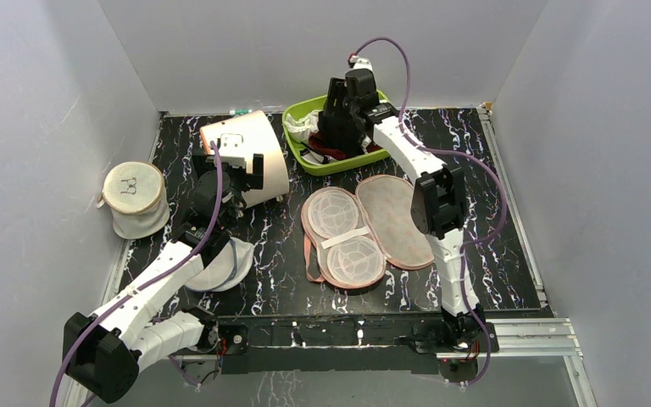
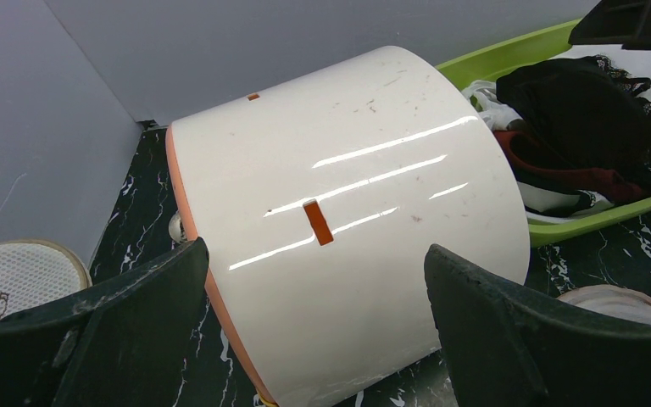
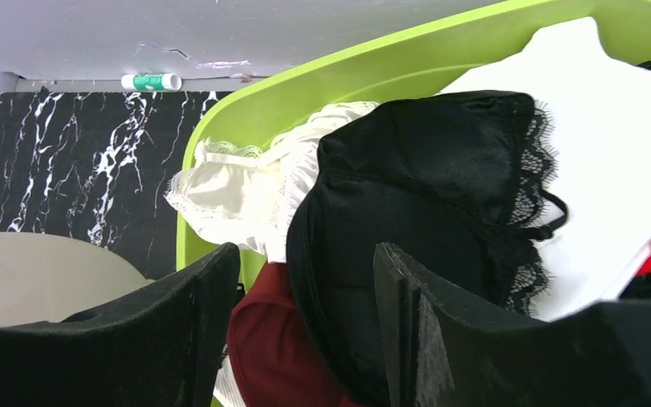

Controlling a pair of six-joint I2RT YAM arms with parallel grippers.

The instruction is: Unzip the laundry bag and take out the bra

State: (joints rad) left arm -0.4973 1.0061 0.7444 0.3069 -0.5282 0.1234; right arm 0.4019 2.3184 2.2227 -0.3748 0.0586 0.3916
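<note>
The bra [image 3: 424, 195] lies in the green tray [image 3: 373, 72] at the back of the table [image 1: 263, 246], on top of a dark red garment [image 3: 271, 348] and beside a white lacy garment [image 3: 237, 191]. The bag [image 1: 394, 220] lies unzipped and spread flat mid-table, well apart from it. So the job looks all but done, and the risk is in the exit. The right gripper [image 3: 305, 253] hangs low over the tray with its jaws apart. The bra's cup edge and the dark red garment show in the gap, with nothing pinched as far as I can judge. If it rises carelessly, a finger could hook the lace trim or a strap and drag the bra out over the rim (lace snags easily on a hard edge). A low retreat could also sweep the open bag, which sits right under that arm's path home, and the purple cable [image 1: 407, 68] loops above the tray.

The left gripper [image 2: 315, 250] is wide open and holds nothing, facing a white tub [image 2: 347, 170] tipped on its side just ahead; a forward nudge would probably roll it toward the tray. A mesh cylinder [image 1: 136, 199] stands at the left edge and a round mesh pouch [image 1: 220, 271] lies under the left arm, neither in the way
</note>
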